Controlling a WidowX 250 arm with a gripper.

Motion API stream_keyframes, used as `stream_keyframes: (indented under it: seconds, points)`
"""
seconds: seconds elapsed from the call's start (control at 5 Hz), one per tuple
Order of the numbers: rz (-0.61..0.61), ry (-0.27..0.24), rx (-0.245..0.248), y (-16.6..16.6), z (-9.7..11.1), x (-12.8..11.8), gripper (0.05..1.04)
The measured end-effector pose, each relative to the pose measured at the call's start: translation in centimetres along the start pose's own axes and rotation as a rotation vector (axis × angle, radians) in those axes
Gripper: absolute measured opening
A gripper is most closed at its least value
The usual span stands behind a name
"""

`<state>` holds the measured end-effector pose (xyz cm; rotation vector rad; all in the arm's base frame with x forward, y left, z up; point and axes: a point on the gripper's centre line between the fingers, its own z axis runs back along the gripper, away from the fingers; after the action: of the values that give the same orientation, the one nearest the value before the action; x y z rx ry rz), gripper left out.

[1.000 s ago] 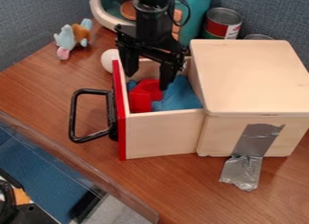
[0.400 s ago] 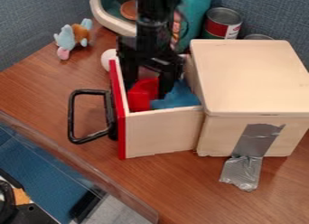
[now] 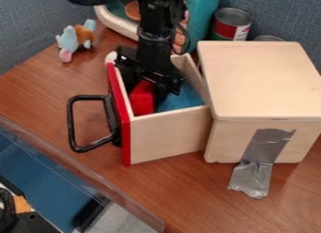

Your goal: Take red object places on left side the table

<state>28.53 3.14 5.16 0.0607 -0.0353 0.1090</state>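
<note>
Camera view shows the black gripper [image 3: 147, 88] lower than in the earlier frame, now down inside the open wooden drawer [image 3: 168, 139]; it is at the red object [image 3: 141, 103], but whether it is closed on this object, I cannot tell. The red object lies in the drawer, beside the blue cloth-like thing [image 3: 180, 100]; the drawer's red front [image 3: 126, 142] has turned slightly outward at its far end, and the black handle [image 3: 71, 121] has shifted slightly with it.
</note>
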Motion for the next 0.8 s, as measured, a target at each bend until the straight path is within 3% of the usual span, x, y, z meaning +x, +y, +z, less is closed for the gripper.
stream_keyframes:
  seconds: [0.2, 0.4, 0.8]
  points:
    - [-0.003, 0.002, -0.003, 0.0, -0.1, -0.2, 0.347]
    - [-0.018, -0.004, -0.054, -0.7, 1.7, -0.7, 0.3]
    - [0.053, -0.159, -0.201, 2.6, 10.3, -1.1, 0.3]
